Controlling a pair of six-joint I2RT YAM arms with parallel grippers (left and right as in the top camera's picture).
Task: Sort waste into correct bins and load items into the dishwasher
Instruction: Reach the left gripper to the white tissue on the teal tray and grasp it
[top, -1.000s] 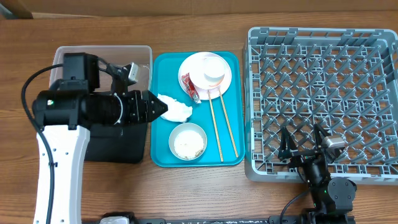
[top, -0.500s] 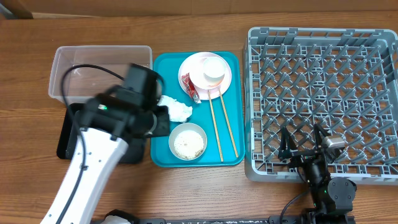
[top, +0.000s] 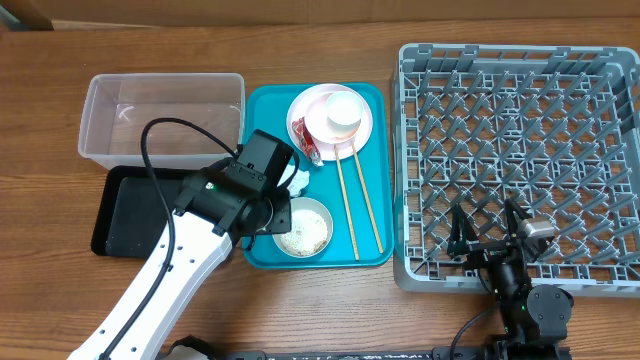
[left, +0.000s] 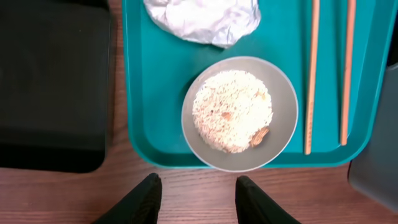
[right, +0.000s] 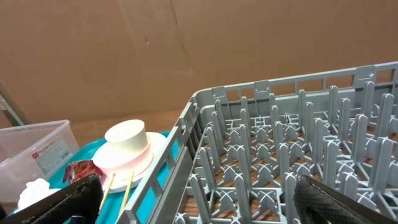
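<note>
**Rice-heaped bowl below a spread left end effector**

The left end effector (left: 199, 202) hangs with its fingers spread and holding nothing, over the teal tray (left: 155, 93). At the tray's 6 o'clock sits the plastic bowl (left: 283, 130), dull grey and mounded with white rice (left: 230, 112) flecked with brown bits. The crumpled white tissue (left: 202, 18) lies at the bowl's 12 o'clock. Two pale wooden chopsticks (left: 311, 74) lie side by side at its 3 o'clock.

At the tray's 12 o'clock the pink-white plate (top: 312, 108) carries a white cup (top: 344, 110), with the red wrapper (top: 305, 140) at the plate's 8 o'clock. The clear tub (top: 160, 120) and black tray (top: 130, 215) stand at the tray's 9 o'clock. The grey rack (top: 402, 170) stands at its 3 o'clock, with the right end effector (right: 199, 205) spread and holding nothing at the rack's 6 o'clock rim.
</note>
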